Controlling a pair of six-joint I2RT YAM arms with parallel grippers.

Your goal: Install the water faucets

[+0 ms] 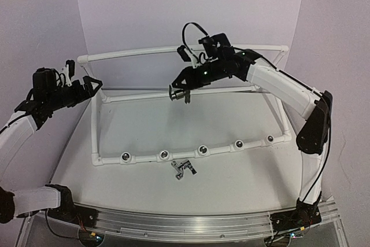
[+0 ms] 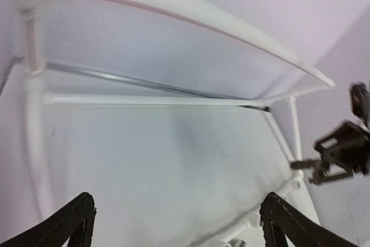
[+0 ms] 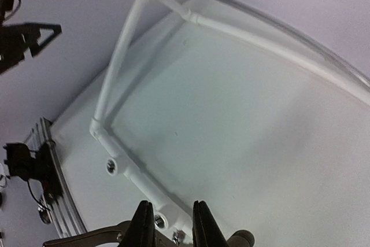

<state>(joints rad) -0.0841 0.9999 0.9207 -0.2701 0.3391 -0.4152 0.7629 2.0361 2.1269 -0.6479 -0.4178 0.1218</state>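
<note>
while aloft, left pincer (image 1: pixel 96 83) released, right pincer (image 1: pixel 173 92) grasping a faucet (image 2: pixel 306 166)

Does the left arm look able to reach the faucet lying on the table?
Probably yes: the left gripper is open and empty, and nothing stands between it and the faucet.

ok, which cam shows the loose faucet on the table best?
Top external: the loose faucet lies in full view just in front of the socketed pipe. Neither wrist view clearly shows it.
</note>
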